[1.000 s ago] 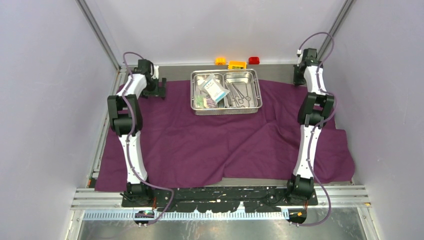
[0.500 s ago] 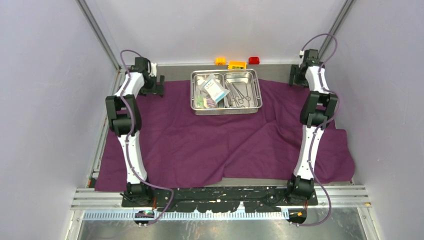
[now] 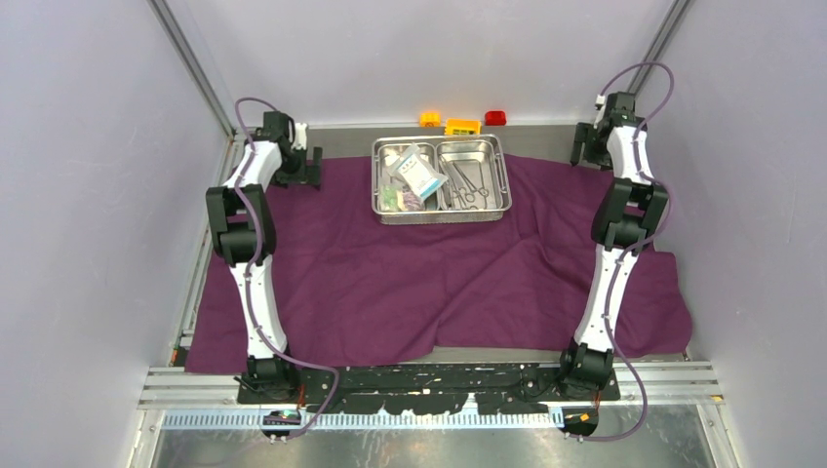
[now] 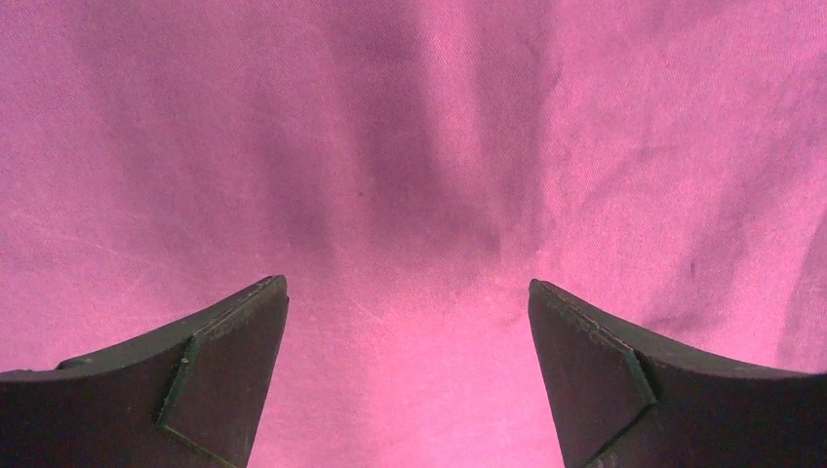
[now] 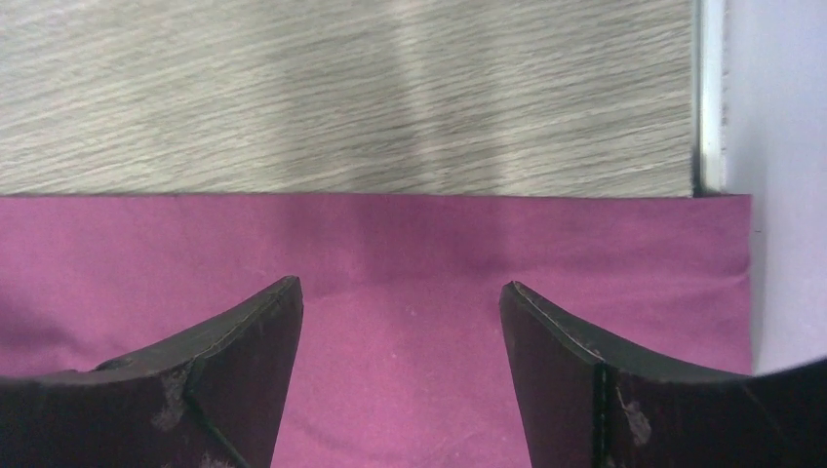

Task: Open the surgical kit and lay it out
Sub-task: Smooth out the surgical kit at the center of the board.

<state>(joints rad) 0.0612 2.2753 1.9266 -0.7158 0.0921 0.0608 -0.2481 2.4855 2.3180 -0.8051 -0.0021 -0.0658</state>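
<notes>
Your purple cloth (image 3: 410,283) spread on table (image 5: 341,88), steel tray (image 3: 375,185) on it. Your left gripper (image 3: 310,168) left of tray, right gripper (image 3: 582,146) right of tray; both jaws apart (nothing held). Pinch cloth edge squarely; pull both sides evenly.

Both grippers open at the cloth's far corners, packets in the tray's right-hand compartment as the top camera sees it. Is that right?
Not quite. The top view shows the packets in the left-hand compartment of the tray; the right-hand one holds the steel tools. The left gripper and right gripper are indeed open at the far corners of the cloth.
</notes>
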